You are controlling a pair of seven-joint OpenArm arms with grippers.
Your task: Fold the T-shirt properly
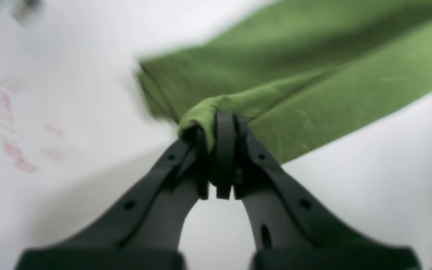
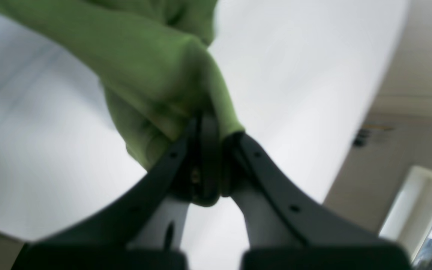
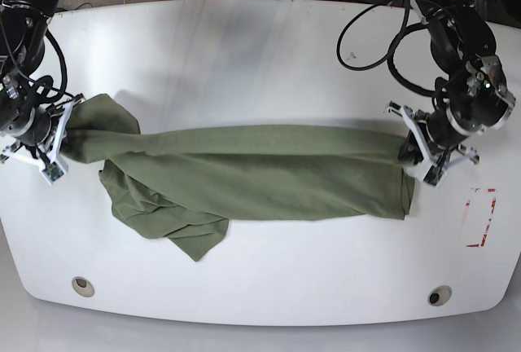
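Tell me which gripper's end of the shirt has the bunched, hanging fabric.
The right gripper, on the base view's left. The T-shirt sags into a crumpled bunch below it, while the end at the left gripper is held up off the table, fairly smooth.

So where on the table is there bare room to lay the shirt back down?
The white table is bare in a wide band behind the T-shirt, and in a strip in front of it toward the near edge. The middle is crowded: the shirt stretches between the left gripper and right gripper. Red marking sits near the left arm.
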